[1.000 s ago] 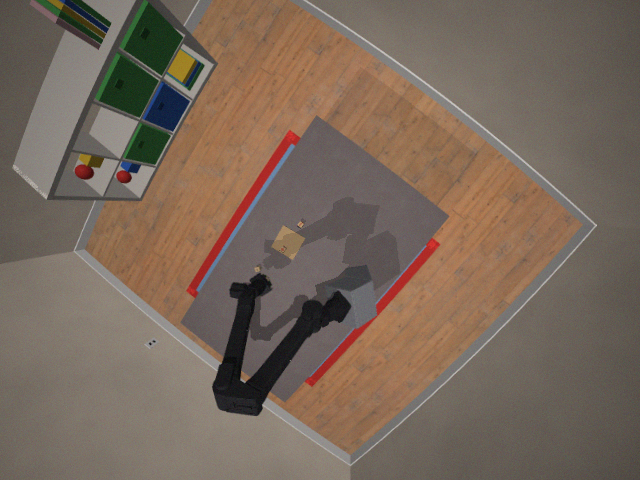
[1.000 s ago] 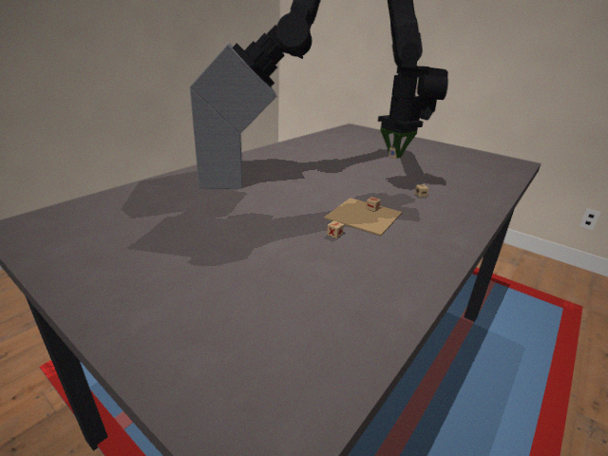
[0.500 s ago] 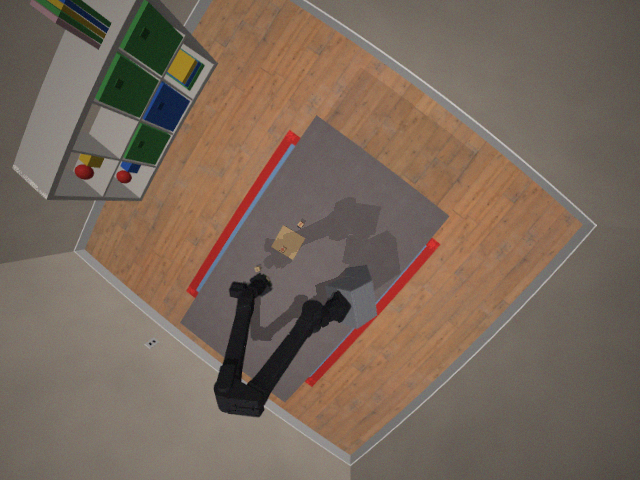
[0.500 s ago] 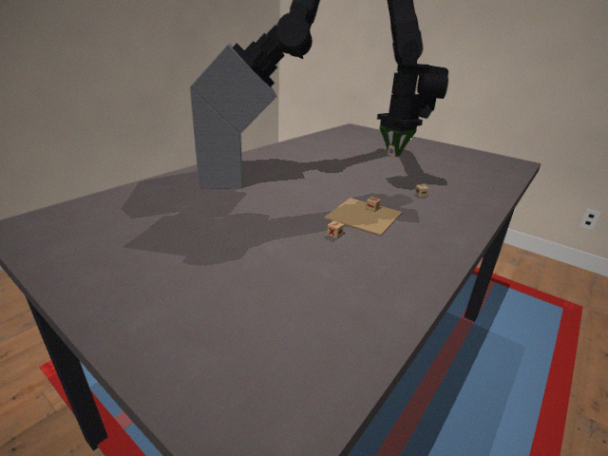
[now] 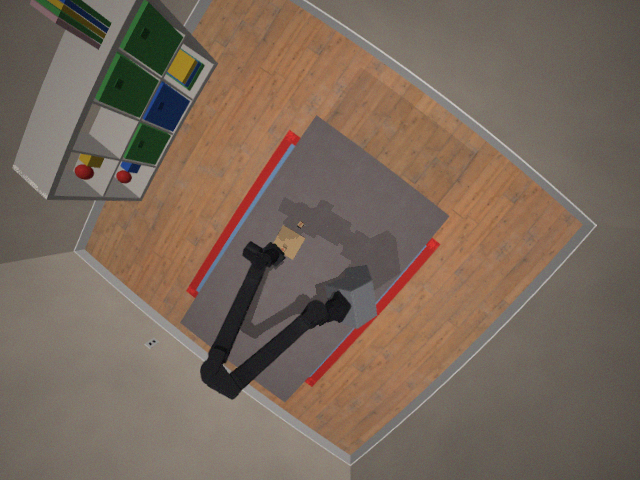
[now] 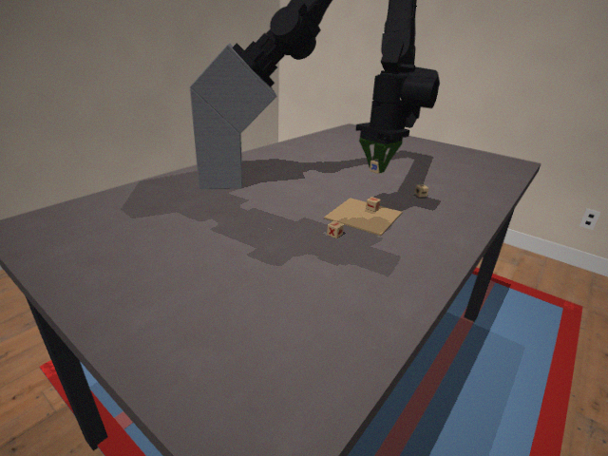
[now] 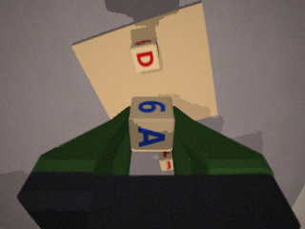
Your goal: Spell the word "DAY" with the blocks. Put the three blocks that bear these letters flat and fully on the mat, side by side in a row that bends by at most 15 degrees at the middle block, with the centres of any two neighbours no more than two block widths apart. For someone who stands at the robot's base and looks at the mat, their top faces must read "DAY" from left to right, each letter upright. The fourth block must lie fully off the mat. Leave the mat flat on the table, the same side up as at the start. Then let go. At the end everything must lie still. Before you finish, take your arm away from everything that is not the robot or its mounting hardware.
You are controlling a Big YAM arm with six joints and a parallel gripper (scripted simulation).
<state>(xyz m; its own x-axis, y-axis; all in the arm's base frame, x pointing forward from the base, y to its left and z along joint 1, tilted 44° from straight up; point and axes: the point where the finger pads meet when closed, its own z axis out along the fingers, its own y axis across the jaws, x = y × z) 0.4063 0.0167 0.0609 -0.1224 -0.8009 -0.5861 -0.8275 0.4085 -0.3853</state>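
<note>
One block is up in the air right now: the pincer (image 5: pixel 279 254) (image 6: pixel 377 168) (image 7: pixel 152 114) is closed on the A block (image 6: pixel 374 166) (image 7: pixel 152 125), green fingers pressing it from both sides. Wrist cam gives you a blue A turned sideways, plus a blue 6 on the face next to it. It's hanging above the worktop (image 5: pixel 361 170) (image 6: pixel 245 318) (image 7: pixel 33 95), touching neither that nor the mat. The mat (image 5: pixel 295 240) (image 6: pixel 343 214) (image 7: pixel 105 62) is lying flat, and the D block (image 5: pixel 283 248) (image 6: pixel 372 203) (image 7: pixel 145 58) sits on it, red D facing up. From the exterior side, a block with a red X (image 5: pixel 300 224) (image 6: pixel 335 229) is off the mat, just beside its near left edge; can't tell if they touch. A block with dark marks (image 6: pixel 422 190) is off the mat too, to the far right, but its letter's too small for me to read. So D's the only letter on the mat. The grey pedestal (image 5: pixel 364 299) (image 6: pixel 218 147) is over on the far left, with the black arm (image 5: pixel 240 310) (image 6: pixel 397 39) reaching right from it.
</note>
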